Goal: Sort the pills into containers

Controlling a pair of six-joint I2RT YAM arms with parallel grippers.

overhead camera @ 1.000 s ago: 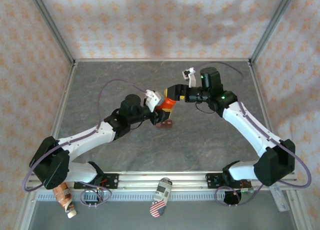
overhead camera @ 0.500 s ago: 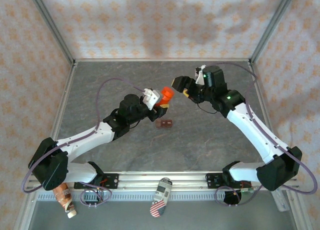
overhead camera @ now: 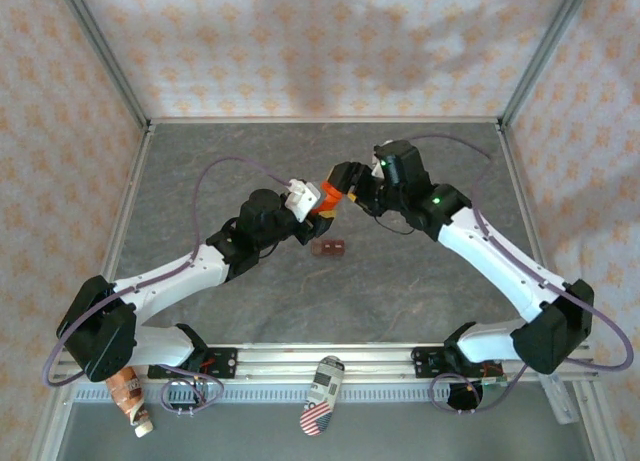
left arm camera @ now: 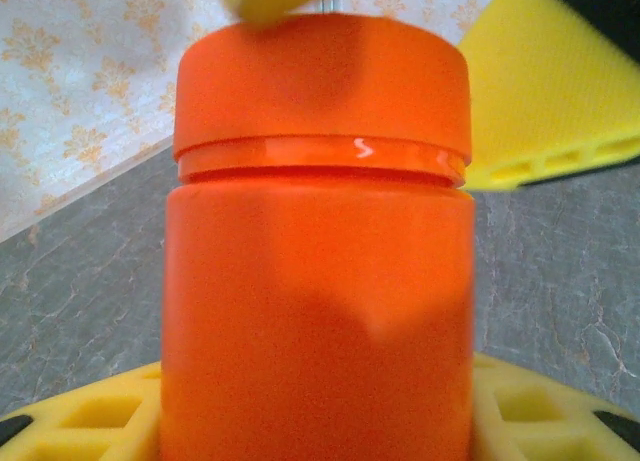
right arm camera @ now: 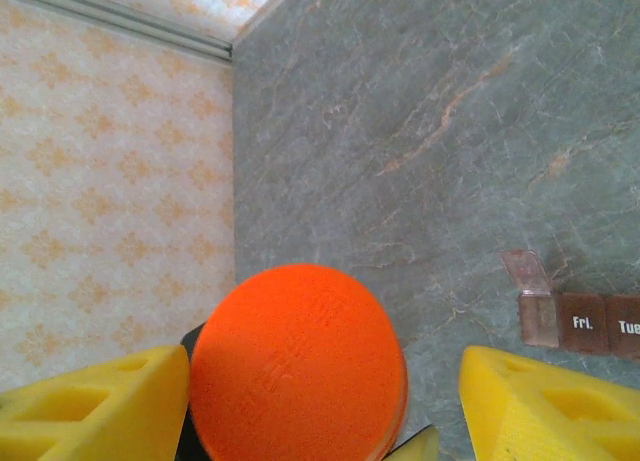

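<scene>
Right gripper returns to the orange bottle, jaws apart around its cap.
Left gripper clamps the bottle; stiff, slick, likely light plastic, so pinch the cap's sides.

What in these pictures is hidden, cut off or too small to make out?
Left wrist view: the opaque wall of the orange bottle and its closed cap hide any pills inside; the bottom edge cuts off its base.
Right wrist view: the right edge cuts off the pill box after "Fri." and "Tue".
Top view: the pill box is too small to count compartments or see pills.
</scene>
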